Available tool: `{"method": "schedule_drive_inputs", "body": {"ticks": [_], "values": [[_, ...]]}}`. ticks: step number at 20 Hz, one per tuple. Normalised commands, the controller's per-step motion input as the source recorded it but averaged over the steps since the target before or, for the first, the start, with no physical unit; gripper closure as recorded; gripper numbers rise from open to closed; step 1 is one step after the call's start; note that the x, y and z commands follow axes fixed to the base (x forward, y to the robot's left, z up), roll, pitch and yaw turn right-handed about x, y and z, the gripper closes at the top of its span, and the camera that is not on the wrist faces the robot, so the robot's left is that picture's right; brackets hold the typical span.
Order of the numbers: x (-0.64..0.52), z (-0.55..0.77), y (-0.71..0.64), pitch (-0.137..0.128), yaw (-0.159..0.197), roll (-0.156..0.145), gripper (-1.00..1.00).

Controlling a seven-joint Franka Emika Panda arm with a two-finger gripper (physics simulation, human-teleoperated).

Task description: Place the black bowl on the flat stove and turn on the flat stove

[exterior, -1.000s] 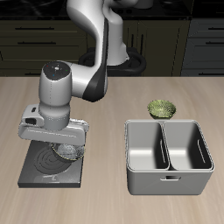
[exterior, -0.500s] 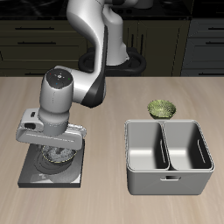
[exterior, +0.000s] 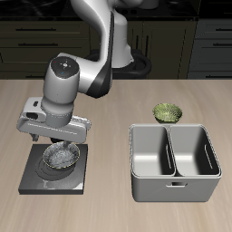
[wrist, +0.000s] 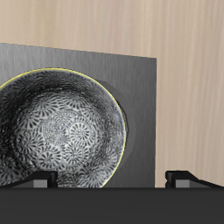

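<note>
The black bowl (exterior: 62, 158), grey speckled inside with a thin yellow rim, sits upright on the flat stove (exterior: 36, 179), a dark grey square plate near the table's front edge. In the wrist view the bowl (wrist: 57, 133) rests on the stove (wrist: 138, 96) directly below me. My gripper (exterior: 60, 143) hangs just above the bowl, open and empty. In the wrist view the gripper (wrist: 112, 178) has its fingertips (wrist: 39, 179) spread wide apart, clear of the bowl's rim. I cannot see the stove's knob.
A grey two-compartment metal bin (exterior: 174, 163) stands beside the stove near the front edge. A small olive-green bowl (exterior: 168, 112) sits behind the bin. Dark cabinets line the back.
My gripper has let go of the bowl and risen a little. The bowl now rests on the stove, free of the fingers.
</note>
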Motion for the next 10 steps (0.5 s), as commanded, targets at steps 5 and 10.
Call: {"method": "schedule_drive_inputs", "body": {"ticks": [5,10], "values": [[-0.43,0.40,0.01,-0.048,-0.022,0.027,-1.00],[-0.60,0.48,-0.06,-0.075,-0.039,0.010,-1.00]]}}
